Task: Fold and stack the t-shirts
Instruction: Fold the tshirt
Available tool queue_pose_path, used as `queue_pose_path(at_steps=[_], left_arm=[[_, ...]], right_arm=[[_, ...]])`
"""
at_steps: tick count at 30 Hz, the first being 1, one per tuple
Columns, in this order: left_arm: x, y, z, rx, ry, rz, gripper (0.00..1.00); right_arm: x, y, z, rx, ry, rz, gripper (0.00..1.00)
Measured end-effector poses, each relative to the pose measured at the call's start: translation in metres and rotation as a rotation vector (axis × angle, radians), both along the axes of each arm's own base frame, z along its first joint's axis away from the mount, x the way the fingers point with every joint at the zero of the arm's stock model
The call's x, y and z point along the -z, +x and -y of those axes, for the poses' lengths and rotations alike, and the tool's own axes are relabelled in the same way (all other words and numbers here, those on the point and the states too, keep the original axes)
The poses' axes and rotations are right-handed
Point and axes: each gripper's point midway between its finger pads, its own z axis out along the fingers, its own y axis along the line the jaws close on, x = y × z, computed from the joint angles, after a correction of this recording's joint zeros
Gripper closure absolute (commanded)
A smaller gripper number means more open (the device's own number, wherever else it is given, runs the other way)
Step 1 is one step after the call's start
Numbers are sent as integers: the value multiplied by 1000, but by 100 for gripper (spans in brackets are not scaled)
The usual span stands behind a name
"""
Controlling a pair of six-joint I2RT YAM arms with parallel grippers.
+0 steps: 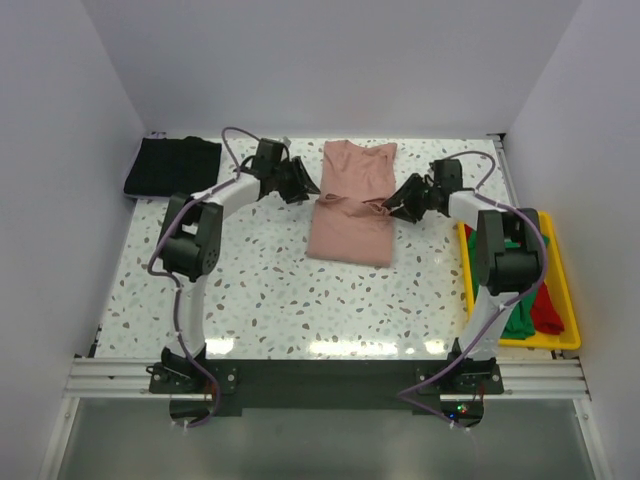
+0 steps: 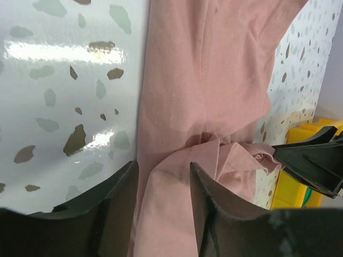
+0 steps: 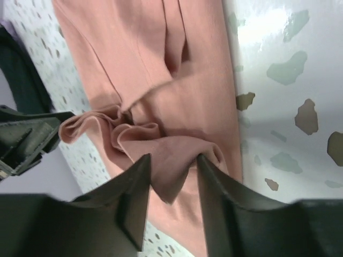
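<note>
On the desk (image 1: 270, 290) the pink shirt (image 1: 352, 200) lies centre-far, bunched up across its middle. Left fingers (image 1: 302, 187) sit at its left edge, right fingers (image 1: 400, 206) at its right edge. Both pairs are parted, w/ pink cloth lying btwn them. Black shirt (image 1: 172, 166) sits folded in the far-left corner. Green shirt (image 1: 518, 318) & red shirt (image 1: 548, 310) are in the yellow bin (image 1: 565, 345), near right.
</note>
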Motion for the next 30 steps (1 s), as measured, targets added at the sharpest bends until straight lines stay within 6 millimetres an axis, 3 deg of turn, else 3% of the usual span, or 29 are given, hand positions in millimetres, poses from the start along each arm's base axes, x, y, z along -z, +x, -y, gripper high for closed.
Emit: queue_pose_path(at_steps=[3,7,9,12,15,19,23,30], left_arm=[[-6,6,-9,-7,-7,17,50],[-19,5,-22,-24,6,41,52],[-26,-3,-25,-33,17,49,59],[-38,-20,-24,-31,33,71,67],[-46,-41,-10,-2,49,90,78],[-42,-72,23,77,55,87,87],[-27,-102,50,152,62,55,91],[-6,-108,67,181,61,35,91]], right_arm=[[-9,9,6,9,1,29,43],[-23,9,13,18,-60,68,43],[-34,6,12,16,-112,99,43],[-58,-3,0,-9,-211,169,43],[-74,-14,-23,-62,-309,236,46],[-69,-27,-52,-149,-420,240,47],[-54,-25,-61,-198,-541,208,46],[-26,-6,-62,-228,-673,160,41]])
